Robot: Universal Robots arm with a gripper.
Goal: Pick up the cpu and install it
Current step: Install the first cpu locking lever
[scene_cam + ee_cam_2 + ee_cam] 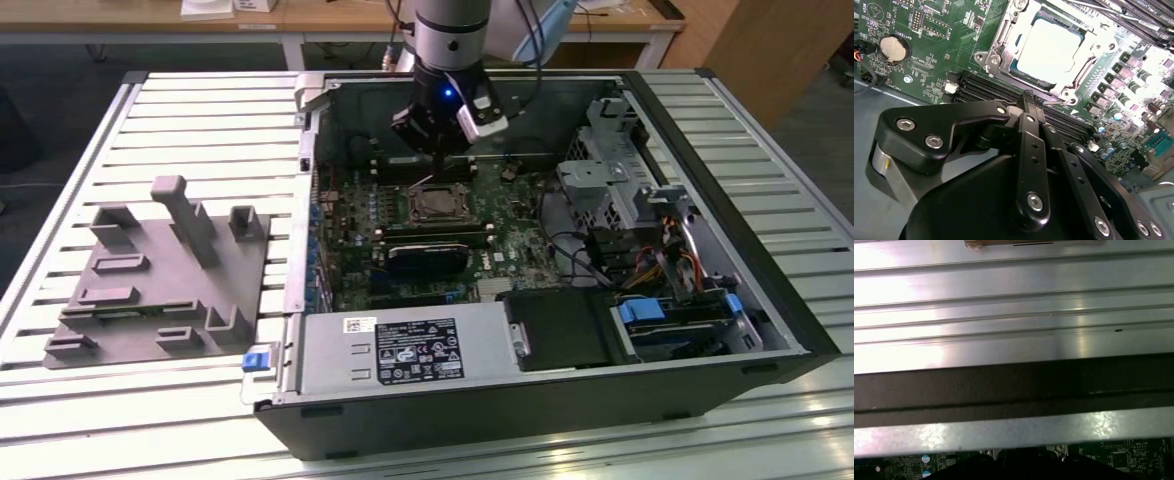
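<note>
Cpu (1054, 47) already sits in its socket (1046, 50), upper middle of the second wrist view, frame unlatched. My gripper (1027, 100) hovers just beside it, jaws pinched together, holding nothing. I judge placement done; next calls for a clean retreat upward.

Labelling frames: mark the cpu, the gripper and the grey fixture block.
cpu (1054, 47): second wrist view, middle of its shiny top, in the socket.
gripper (1026, 97): second wrist view, at the fingertips.
grey fixture block (160, 290): exterior view, its flat base.
</note>
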